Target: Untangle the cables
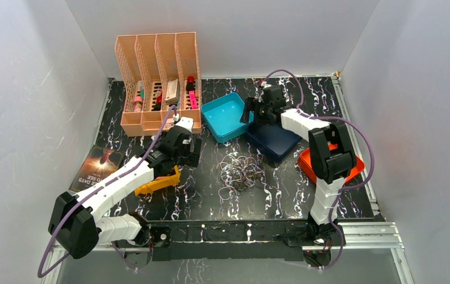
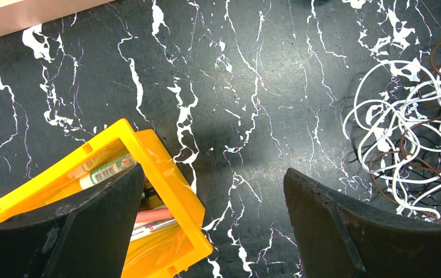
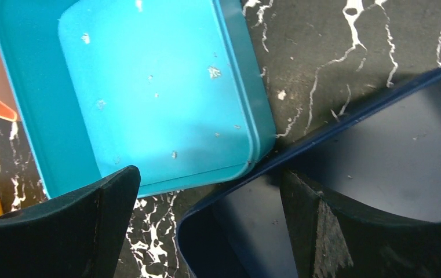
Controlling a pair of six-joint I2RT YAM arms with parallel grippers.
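The cables (image 1: 241, 171) lie as one palm-sized tangle of thin white, brown and black loops on the black marbled table, in front of the two blue trays. In the left wrist view the cables (image 2: 410, 145) sit at the right edge. My left gripper (image 1: 188, 151) hovers to the left of the tangle, apart from it. That left gripper (image 2: 213, 174) is open, with bare table and part of the yellow bin between its fingers. My right gripper (image 1: 256, 112) hangs at the back above the trays. The right gripper (image 3: 211, 174) is also open and holds nothing.
A yellow bin (image 1: 160, 182) with pens lies under my left wrist; the yellow bin (image 2: 148, 145) has one finger over it. A teal tray (image 1: 225, 115), a dark blue tray (image 1: 277, 143) and an orange tray (image 1: 358, 168) stand right of centre. A peach organizer (image 1: 157, 77) stands back left, a book (image 1: 95, 165) front left.
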